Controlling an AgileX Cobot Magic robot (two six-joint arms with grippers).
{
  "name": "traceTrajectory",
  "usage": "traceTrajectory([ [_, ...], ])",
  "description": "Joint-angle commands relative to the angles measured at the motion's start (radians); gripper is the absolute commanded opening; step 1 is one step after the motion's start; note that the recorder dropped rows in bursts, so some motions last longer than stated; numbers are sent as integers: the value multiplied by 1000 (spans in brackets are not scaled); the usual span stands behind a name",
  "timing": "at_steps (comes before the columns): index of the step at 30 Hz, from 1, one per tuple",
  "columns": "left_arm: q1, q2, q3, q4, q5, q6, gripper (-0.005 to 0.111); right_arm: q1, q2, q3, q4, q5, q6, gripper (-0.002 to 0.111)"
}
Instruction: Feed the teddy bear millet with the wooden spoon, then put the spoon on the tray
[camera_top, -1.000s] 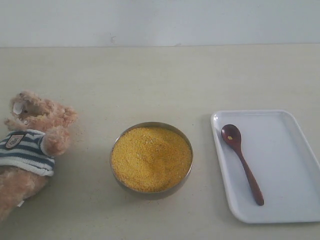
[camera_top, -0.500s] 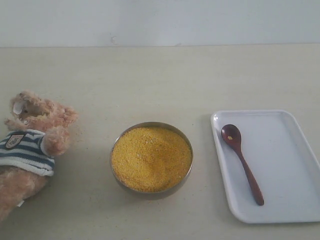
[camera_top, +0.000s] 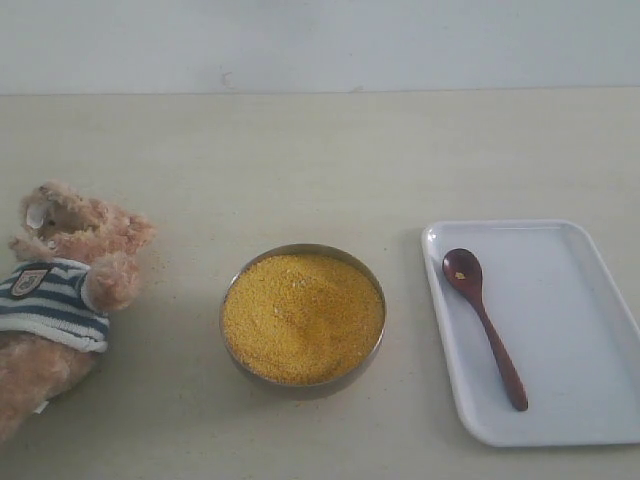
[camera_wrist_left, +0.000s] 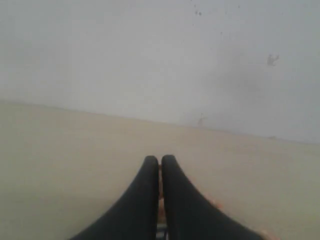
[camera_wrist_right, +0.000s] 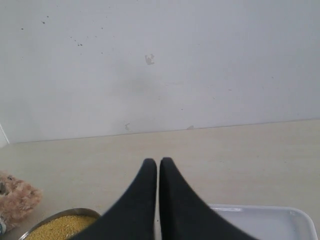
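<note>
The teddy bear (camera_top: 60, 290) lies at the table's left edge in its striped shirt. Yellow millet (camera_top: 302, 316) fills a round metal bowl (camera_top: 232, 357) in the middle. On the white tray (camera_top: 580, 330) at the right rests the wooden spoon (camera_top: 483, 322), a few grains in its bowl. Neither gripper shows in the exterior view. My left gripper (camera_wrist_left: 160, 159) is shut on nothing with a bit of the bear showing behind its fingers. My right gripper (camera_wrist_right: 158, 161) is shut and empty too, with the millet (camera_wrist_right: 62, 227), a bit of the bear (camera_wrist_right: 17, 199) and the tray (camera_wrist_right: 270, 222) below it.
A white wall (camera_top: 320, 45) runs behind the beige table (camera_top: 320, 170). A few stray grains lie on the table beside the bear.
</note>
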Motion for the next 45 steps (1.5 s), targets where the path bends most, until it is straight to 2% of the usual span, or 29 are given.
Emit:
traceTrajectory([
  [1, 8, -2, 77, -6, -10, -20, 4, -4, -5, 1, -1, -5, -3, 1],
  [4, 8, -2, 97, -6, -61, -31, 4, -4, -5, 1, -1, -5, -3, 1],
  [8, 8, -2, 97, -29, -33, 12, 4, -4, -5, 1, -1, -5, -3, 1],
  [12, 12, -2, 97, -257, 21, 367, 4, -4, -5, 1, -1, -5, -3, 1],
  [14, 26, -2, 97, -326, 63, 465, 4, -4, -5, 1, -1, -5, -3, 1],
  [21, 77, -2, 97, -325, 62, 460, 4, -4, -5, 1, -1, -5, -3, 1],
  [45, 77, -2, 97, -325, 63, 460, 4, -4, -5, 1, -3, -5, -13, 1],
])
